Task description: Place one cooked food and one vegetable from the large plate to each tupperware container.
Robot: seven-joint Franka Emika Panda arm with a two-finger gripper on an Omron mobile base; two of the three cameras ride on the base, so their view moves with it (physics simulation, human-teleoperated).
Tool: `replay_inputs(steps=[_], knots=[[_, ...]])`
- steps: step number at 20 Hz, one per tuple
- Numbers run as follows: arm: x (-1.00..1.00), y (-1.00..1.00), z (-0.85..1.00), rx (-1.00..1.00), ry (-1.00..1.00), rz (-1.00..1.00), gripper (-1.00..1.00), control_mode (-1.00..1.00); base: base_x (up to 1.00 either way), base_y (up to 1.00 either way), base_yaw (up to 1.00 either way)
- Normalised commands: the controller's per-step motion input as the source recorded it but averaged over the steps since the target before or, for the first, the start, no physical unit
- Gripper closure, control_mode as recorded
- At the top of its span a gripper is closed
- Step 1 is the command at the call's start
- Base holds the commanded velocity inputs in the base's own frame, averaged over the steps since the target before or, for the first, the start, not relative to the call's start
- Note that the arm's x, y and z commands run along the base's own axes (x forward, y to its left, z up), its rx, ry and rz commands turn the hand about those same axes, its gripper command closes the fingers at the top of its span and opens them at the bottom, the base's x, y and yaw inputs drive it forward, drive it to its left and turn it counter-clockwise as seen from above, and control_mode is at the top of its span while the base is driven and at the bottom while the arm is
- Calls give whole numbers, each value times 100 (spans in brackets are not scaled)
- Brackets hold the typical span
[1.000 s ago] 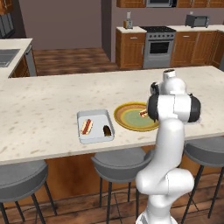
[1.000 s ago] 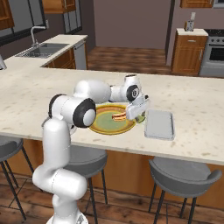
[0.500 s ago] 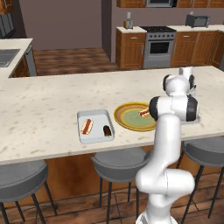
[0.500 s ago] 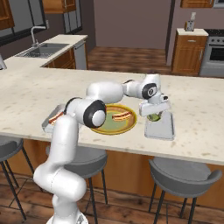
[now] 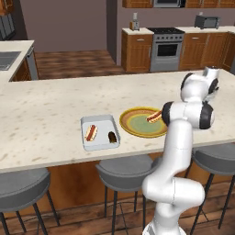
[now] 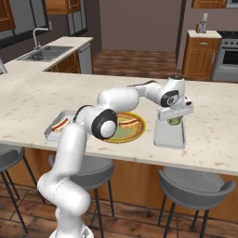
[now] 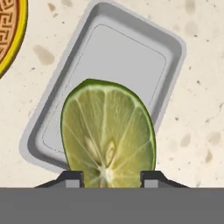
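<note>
The tool (image 7: 107,177) held a lime half (image 7: 108,131) between its two finger tips, its jaws partly closed on the fruit's sides, cut face toward the camera. It hung above the empty tupperware container (image 6: 169,135), which lay on the worktop (image 6: 214,116) just beside the large plate (image 6: 137,132). One hot dog (image 6: 128,123) was on that plate. The other container (image 5: 99,132), on the plate's far side, had a hot dog (image 5: 91,132) and a dark piece (image 5: 112,136) in it. I judge the lime as light, a little soft and wet on its cut face, so it may slip; the rind sides are the better place to hold it.
</note>
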Motion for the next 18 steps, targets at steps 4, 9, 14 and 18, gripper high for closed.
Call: replay_inputs(steps=[4,9,14,18], knots=[[-11,21,-25,-36,-24,2,100,-100,0,0,0],[57,-29,3,12,15,-3,100,-100,0,0,0],[35,-59,13,30,24,-4,100,-100,0,0,0],[0,-1,-3,9,6,0,100,-100,0,0,0]])
